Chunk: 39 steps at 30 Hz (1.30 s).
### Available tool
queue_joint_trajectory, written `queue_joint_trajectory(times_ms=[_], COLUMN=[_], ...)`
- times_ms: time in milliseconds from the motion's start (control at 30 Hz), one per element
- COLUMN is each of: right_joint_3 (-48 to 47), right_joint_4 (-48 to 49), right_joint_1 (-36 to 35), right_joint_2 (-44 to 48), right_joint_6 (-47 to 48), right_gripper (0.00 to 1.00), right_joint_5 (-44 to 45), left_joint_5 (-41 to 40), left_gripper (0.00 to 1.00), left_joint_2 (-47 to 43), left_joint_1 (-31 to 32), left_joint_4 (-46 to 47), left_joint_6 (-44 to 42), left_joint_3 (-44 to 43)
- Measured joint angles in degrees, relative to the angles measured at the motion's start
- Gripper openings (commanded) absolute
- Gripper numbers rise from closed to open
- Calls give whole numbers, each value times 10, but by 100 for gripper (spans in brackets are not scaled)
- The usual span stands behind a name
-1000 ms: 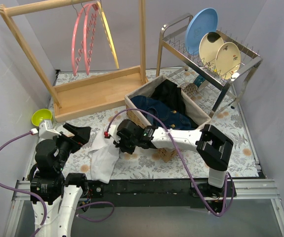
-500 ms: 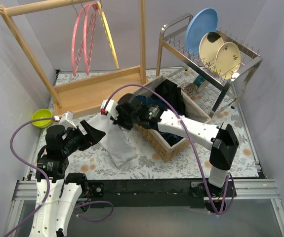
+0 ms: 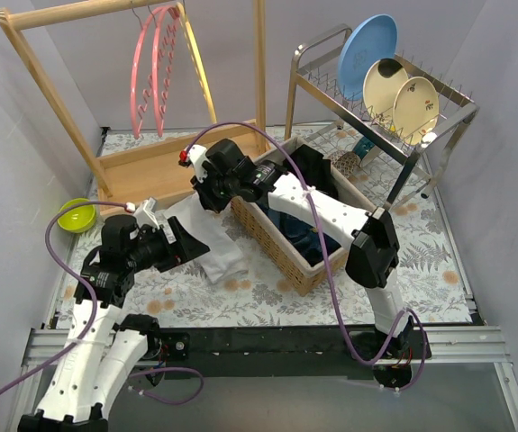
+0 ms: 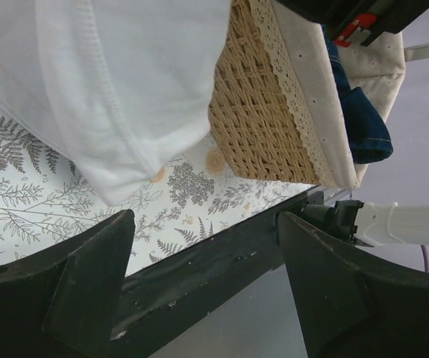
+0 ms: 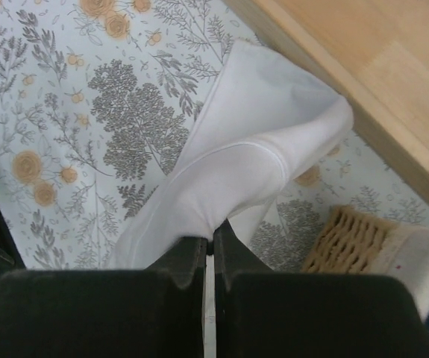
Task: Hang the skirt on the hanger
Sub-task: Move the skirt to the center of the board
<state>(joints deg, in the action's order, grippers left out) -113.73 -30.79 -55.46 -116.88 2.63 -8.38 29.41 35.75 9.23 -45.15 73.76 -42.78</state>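
Observation:
The white skirt [image 3: 212,241] hangs from my right gripper [image 3: 198,200], which is shut on its upper edge and holds it above the floral table, left of the wicker basket. In the right wrist view the skirt [image 5: 251,160] bunches at the shut jaws of my right gripper [image 5: 209,240]. My left gripper [image 3: 189,243] is open and empty beside the skirt's lower left part. In the left wrist view the skirt [image 4: 117,82] lies beyond the spread fingers of my left gripper [image 4: 205,224]. Two pink hangers [image 3: 155,72] hang on the wooden rack's top bar at the back left.
The wooden rack's base [image 3: 177,166] lies behind the skirt. The wicker basket [image 3: 281,245] with dark blue and black clothes stands to its right. A dish rack [image 3: 394,90] with plates is at the back right. A green bowl [image 3: 77,214] is at the left edge.
My right gripper has carried the skirt up and back to the left, from the table's front toward the wooden rack. My left arm has come down and moved right, close to the hanging skirt.

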Motion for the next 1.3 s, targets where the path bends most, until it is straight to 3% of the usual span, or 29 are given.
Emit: queue_joint_trajectory(times_ms=[133, 200, 433, 533, 700, 833, 1067, 1300], right_joint_3=[-3, -3, -4, -1, 9, 14, 29, 30], right_joint_4=[-8, -9, -9, -8, -8, -8, -4, -4], right_joint_1=[-1, 0, 15, 23, 30, 29, 28, 28], right_joint_2=[-13, -15, -16, -16, -16, -16, -10, -8], right_joint_6=[-37, -50, -70, -74, -83, -85, -87, -87], right_gripper=[1, 1, 1, 1, 1, 1, 1, 1], right_joint_5=[-12, -16, -32, -40, -54, -65, -75, -83], left_joint_5=[-28, -62, -356, -481, -635, -713, -794, -827], left_gripper=[77, 77, 77, 75, 74, 73, 70, 66], left_joint_2=[16, 32, 200, 282, 408, 488, 533, 565], left_joint_1=[43, 94, 433, 505, 576, 623, 630, 630], left_joint_4=[17, 26, -7, -51, -128, -174, -178, -154], left_joint_6=[7, 17, 111, 171, 280, 346, 380, 378], left_joint_3=[7, 12, -38, -77, -121, -157, -170, -169])
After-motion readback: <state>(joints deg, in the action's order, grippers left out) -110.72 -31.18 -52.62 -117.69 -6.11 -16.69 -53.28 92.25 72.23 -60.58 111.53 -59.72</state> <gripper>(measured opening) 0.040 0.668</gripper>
